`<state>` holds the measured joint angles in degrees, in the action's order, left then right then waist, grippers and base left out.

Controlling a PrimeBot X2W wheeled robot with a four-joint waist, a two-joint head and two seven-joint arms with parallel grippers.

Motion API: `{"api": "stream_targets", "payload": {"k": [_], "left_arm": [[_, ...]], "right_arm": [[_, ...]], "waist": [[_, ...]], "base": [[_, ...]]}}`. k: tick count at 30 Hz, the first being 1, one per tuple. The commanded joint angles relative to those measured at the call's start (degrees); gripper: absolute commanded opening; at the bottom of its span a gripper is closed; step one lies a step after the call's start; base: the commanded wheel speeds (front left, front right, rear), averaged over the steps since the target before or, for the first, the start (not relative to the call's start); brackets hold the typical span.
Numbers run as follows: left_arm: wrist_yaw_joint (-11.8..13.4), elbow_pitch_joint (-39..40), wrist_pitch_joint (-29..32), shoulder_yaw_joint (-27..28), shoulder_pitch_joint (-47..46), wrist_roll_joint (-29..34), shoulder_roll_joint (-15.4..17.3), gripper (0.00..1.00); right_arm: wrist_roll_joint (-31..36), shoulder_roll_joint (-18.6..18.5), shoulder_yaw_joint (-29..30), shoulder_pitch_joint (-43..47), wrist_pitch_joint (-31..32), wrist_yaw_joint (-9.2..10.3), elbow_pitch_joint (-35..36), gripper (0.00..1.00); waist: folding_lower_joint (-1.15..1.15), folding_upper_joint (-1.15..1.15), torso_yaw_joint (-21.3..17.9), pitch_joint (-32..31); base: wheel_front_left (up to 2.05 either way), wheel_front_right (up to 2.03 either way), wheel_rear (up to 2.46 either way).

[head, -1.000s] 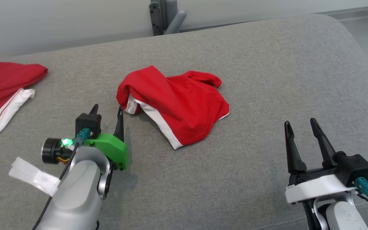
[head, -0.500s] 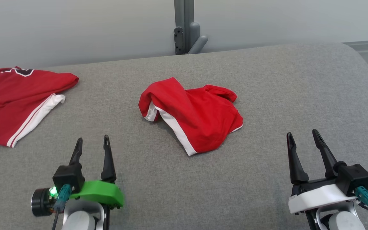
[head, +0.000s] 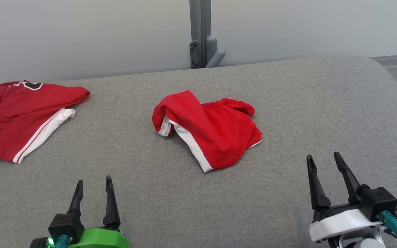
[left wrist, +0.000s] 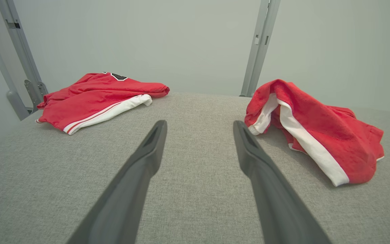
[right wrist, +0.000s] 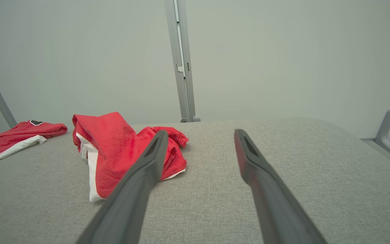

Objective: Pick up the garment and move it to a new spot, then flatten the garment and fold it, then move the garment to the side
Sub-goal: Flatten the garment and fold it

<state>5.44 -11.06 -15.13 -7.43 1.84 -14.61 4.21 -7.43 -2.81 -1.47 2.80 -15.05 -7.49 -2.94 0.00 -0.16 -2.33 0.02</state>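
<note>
The garment (head: 209,129) is a crumpled red piece with a white stripe, lying in a heap in the middle of the grey padded surface (head: 288,103). My left gripper (head: 94,179) stands open at the lower left, well short of the heap and apart from it. My right gripper (head: 323,155) stands open at the lower right, also clear of the cloth. In the left wrist view the garment (left wrist: 320,132) lies right of my open left gripper (left wrist: 200,123). In the right wrist view the garment (right wrist: 113,149) lies left of my open right gripper (right wrist: 200,133), partly behind the left finger.
A second red garment with white stripes (head: 26,117) lies spread at the far left of the surface, also seen as the second garment (left wrist: 96,98). A grey metal post (head: 200,34) rises behind the far edge against a pale wall. The surface curves down at the right.
My left gripper has drawn back from the garment's left edge to the lower left, staying open. The head camera has lifted and turned. The garment lies as it was.
</note>
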Motion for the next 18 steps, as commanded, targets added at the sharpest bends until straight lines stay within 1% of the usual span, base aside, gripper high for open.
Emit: {"api": "stream_targets", "payload": {"k": [1, 12, 18], "left_arm": [[-0.41, -0.06, -0.06, 0.42, 0.85, 0.43, -0.20, 1.00], [-2.05, -1.01, -0.06, 1.81, 0.24, 2.33, -1.10, 1.00], [-2.51, -0.63, -0.06, 1.60, -0.40, 2.39, -1.26, 1.00]], "right_arm": [[-0.41, -0.14, -0.21, 0.29, -0.17, 0.00, -0.15, 1.00], [-0.67, -0.14, -0.35, -0.06, -0.17, 0.00, -0.52, 1.00], [-0.50, -0.13, -1.21, -0.65, -0.17, 0.00, -1.11, 1.00]], "waist": [[0.00, 0.16, -0.03, -0.06], [0.00, 0.16, 0.44, 0.07], [0.00, 0.16, 1.71, 0.66]], "base": [[0.00, 0.00, 0.00], [0.00, 0.00, 0.00], [0.00, 0.00, 0.00]]}}
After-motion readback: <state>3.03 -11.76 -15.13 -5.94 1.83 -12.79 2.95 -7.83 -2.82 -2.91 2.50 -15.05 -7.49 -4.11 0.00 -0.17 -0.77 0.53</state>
